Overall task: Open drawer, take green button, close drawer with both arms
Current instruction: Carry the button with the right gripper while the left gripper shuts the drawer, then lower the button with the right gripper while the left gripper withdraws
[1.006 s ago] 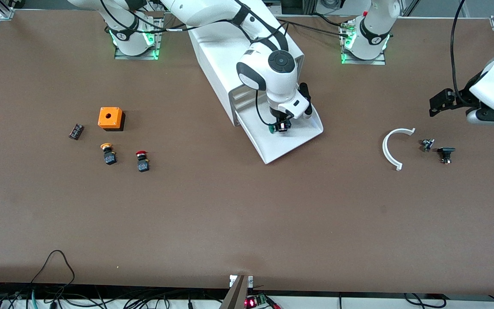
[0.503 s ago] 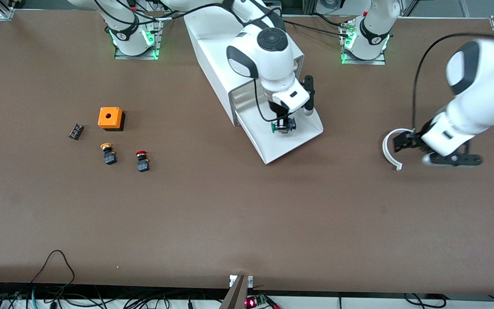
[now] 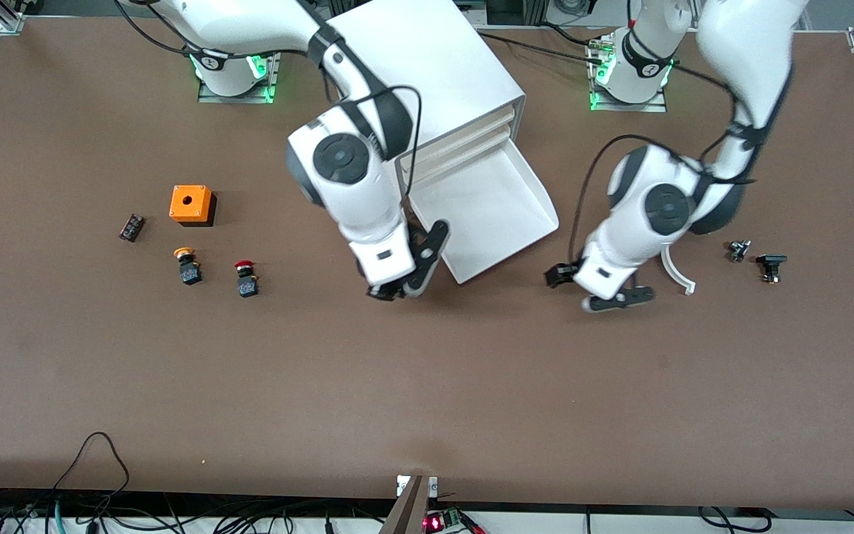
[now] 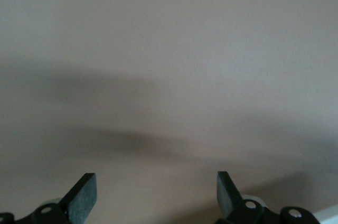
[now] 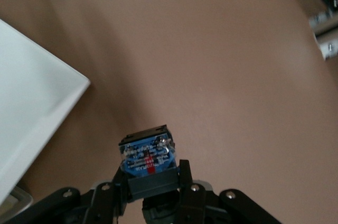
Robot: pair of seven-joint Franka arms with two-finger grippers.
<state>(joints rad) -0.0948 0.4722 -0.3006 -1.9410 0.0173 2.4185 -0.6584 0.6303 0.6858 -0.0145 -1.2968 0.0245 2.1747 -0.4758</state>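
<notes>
The drawer [image 3: 486, 211], bottommost of the white cabinet [image 3: 427, 67], stands pulled out and holds nothing. My right gripper [image 3: 386, 291] is over the table beside the drawer's front corner toward the right arm's end. In the right wrist view it [image 5: 153, 177] is shut on the button [image 5: 147, 159], whose black body and blue label show; its green cap is hidden. The drawer's corner [image 5: 31, 129] shows there too. My left gripper [image 3: 557, 277] is low over the table off the drawer's other front corner. In the left wrist view it [image 4: 155, 192] is open and empty over bare table.
An orange box [image 3: 191, 204], an orange-yellow-capped button [image 3: 187, 265], a red-capped button [image 3: 245, 278] and a small black part [image 3: 131, 227] lie toward the right arm's end. A white curved piece [image 3: 677, 271] and two small parts [image 3: 738, 250] [image 3: 770, 265] lie toward the left arm's end.
My right gripper has lifted the button out of the drawer and carried it to over the table beside the drawer's corner. My left arm has swung in from its end toward the drawer's front.
</notes>
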